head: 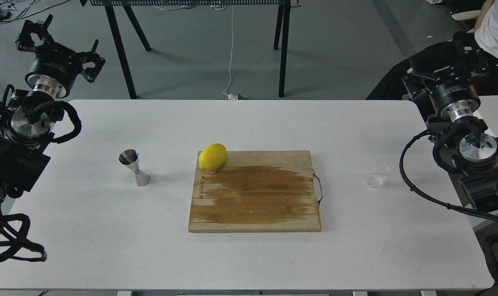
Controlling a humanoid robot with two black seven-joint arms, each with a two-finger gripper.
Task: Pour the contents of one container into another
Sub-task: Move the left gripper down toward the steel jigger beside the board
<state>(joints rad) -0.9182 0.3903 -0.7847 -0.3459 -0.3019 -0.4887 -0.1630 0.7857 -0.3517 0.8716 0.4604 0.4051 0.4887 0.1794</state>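
You've got both arms parked wide, clear of the bench [109, 246], so nothing's started. Left end effector [61, 39] looks spread, holding nothing; right end effector [442, 68] is dark, can't tell its state. Cup [374, 180] sits right of the board [255, 191], nearest your right arm, prob. its pick. Jigger [134, 167] stands upright left of it. Lemon [212, 157] rests on the board's far-left corner. Board's left edge carries burnt-in lettering, unreadable.
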